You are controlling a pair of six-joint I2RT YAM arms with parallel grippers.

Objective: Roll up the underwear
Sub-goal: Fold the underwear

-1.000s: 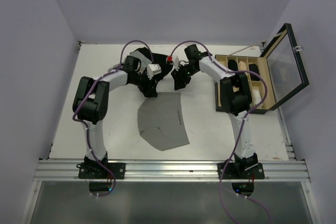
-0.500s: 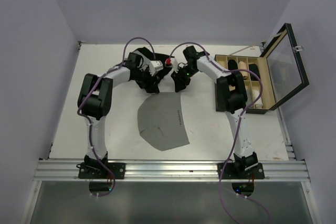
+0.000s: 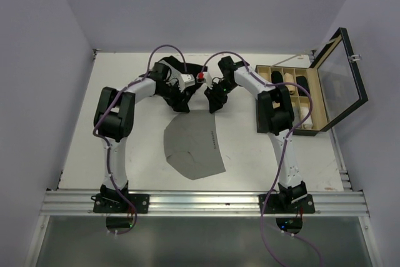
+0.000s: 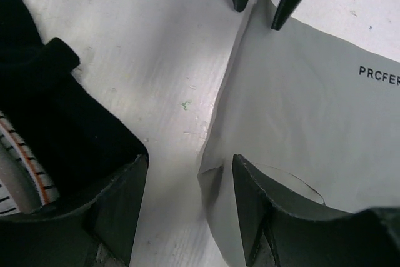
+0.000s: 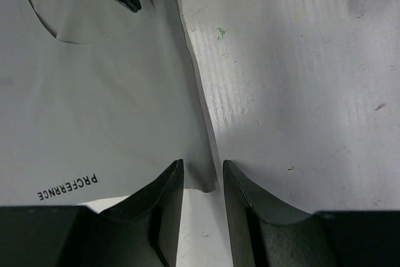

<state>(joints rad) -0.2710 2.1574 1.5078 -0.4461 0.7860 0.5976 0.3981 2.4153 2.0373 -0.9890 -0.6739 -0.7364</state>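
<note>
The grey underwear (image 3: 194,145) lies flat on the white table, its lettered waistband along the right side. My left gripper (image 3: 185,107) is open at its far left corner. In the left wrist view the underwear (image 4: 300,110) has that corner between the spread fingers of the left gripper (image 4: 189,162). My right gripper (image 3: 212,105) is at the far right corner. In the right wrist view the right gripper (image 5: 202,166) is open with a narrow gap, and the waistband corner of the underwear (image 5: 94,92) lies between its fingers.
A black garment (image 3: 185,69) lies behind the grippers; it also shows in the left wrist view (image 4: 50,110) with a pinstriped garment (image 4: 15,154) under it. A wooden compartment box (image 3: 290,99) with a raised glass lid (image 3: 340,79) stands at the right.
The left arm has shifted right and both grippers have closed in on the underwear's far edge. The underwear has not moved.
</note>
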